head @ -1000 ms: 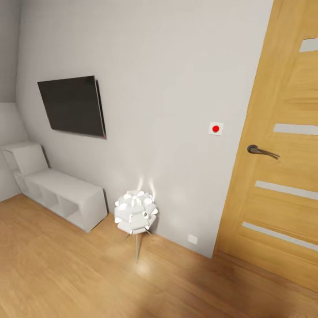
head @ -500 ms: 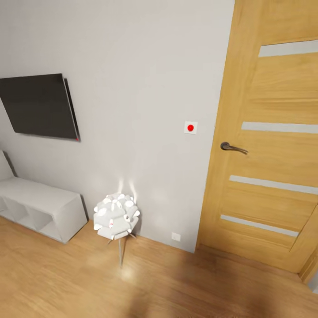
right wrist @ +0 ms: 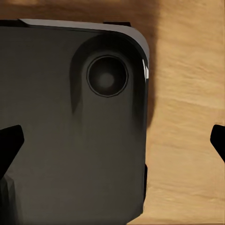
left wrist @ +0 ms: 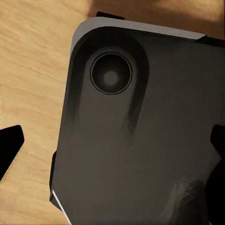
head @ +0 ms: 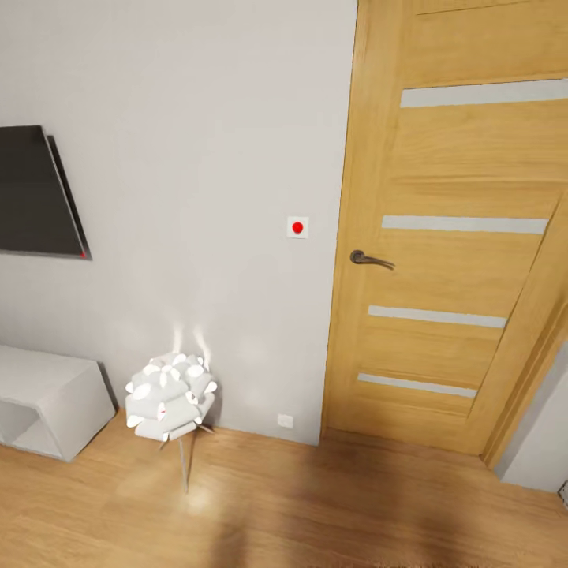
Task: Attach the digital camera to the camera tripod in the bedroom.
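Observation:
The digital camera and the camera tripod are out of view. In the left wrist view my left gripper [left wrist: 112, 145] hangs open over the robot's black base [left wrist: 140, 140], one dark fingertip [left wrist: 9, 151] at each side and nothing between them. My right gripper [right wrist: 112, 140] is open too, above the same black base [right wrist: 70, 131], its fingertips [right wrist: 9, 140] wide apart and empty. Light wood floor [left wrist: 33, 70] lies under both.
Ahead is a white-grey wall [head: 197, 118] with a black wall screen [head: 31, 193] and a red-dot switch [head: 297, 227]. A white petal floor lamp [head: 170, 394] stands beside a low white shelf [head: 47, 398]. A shut wooden door [head: 450, 237] with a handle [head: 369, 259] is on the right.
The head view has swung to the right: screen, shelf and lamp slid left in the picture and the door came further in. This is the camera moving, not the things.

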{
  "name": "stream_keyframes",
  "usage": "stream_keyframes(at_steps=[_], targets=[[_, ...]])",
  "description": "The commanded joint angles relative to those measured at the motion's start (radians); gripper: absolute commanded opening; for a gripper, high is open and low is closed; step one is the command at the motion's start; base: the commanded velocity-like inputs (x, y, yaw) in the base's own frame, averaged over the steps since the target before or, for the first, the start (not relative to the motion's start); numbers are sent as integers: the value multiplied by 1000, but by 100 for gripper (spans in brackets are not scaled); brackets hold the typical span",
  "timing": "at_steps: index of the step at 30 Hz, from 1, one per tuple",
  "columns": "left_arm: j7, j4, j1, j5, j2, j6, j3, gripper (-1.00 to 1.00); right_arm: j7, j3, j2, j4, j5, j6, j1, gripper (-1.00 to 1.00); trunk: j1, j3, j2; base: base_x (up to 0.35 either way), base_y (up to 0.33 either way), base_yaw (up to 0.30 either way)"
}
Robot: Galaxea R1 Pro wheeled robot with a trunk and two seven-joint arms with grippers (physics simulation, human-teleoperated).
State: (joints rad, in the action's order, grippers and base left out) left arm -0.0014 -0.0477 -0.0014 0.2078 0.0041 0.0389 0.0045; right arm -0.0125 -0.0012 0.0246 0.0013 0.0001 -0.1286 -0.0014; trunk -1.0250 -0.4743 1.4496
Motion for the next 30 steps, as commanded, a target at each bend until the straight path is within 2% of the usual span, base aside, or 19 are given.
stream_keyframes(at_steps=[1, 16, 30], targets=[[0, 0, 0, 6, 0, 3, 0, 100, -1, 0, 0, 0, 0, -3, 0, 100, 0, -1, 0, 0, 0, -300], [0, 0, 0, 10, 0, 3, 2, 100, -1, 3, 0, 0, 1, -3, 0, 100, 0, -1, 0, 3, 0, -300], [0, 0, 0, 8, 0, 3, 1, 100, -1, 4, 0, 0, 1, -3, 0, 100, 0, -1, 0, 89, 0, -300]])
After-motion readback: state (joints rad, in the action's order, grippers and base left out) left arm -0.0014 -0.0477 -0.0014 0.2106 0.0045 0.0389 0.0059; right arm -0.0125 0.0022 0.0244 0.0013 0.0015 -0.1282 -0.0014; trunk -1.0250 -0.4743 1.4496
